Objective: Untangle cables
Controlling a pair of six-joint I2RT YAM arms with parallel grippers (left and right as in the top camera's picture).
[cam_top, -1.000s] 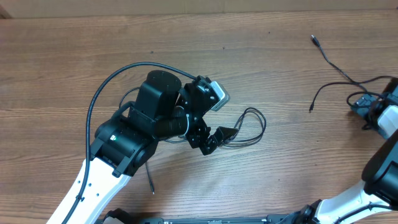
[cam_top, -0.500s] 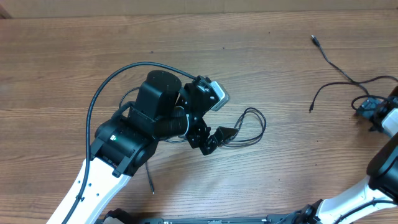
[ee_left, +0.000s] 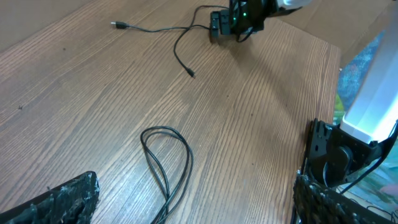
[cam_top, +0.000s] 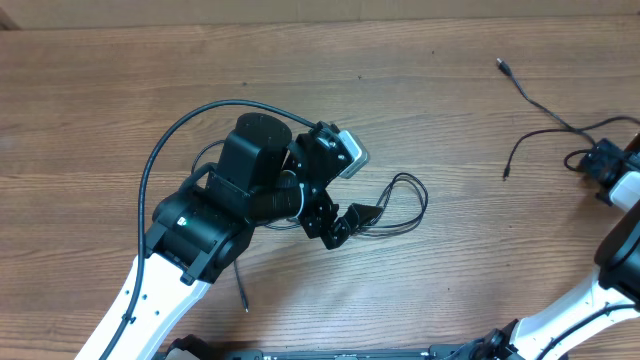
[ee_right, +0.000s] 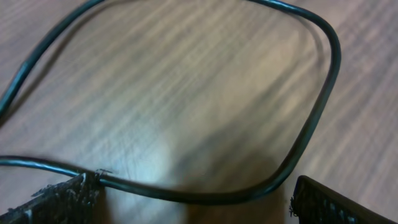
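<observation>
Overhead: left gripper (cam_top: pixel 343 218) wide above looped cables (cam_top: pixel 424 200)

A brown wood-grained bench (ee_left: pixel 261 112) is seen beneath the left pincer (ee_left: pixel 193 202); a blue-green blur (ee_left: pixel 349 74) is seen beyond its edge, right of the pincer.

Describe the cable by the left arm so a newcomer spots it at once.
Find the black left arm in the middle of the table. Just ahead of its fingers lies a thin black cable folded into a narrow loop. The other cable, far off by the right arm, runs as a loose branching line.
</observation>
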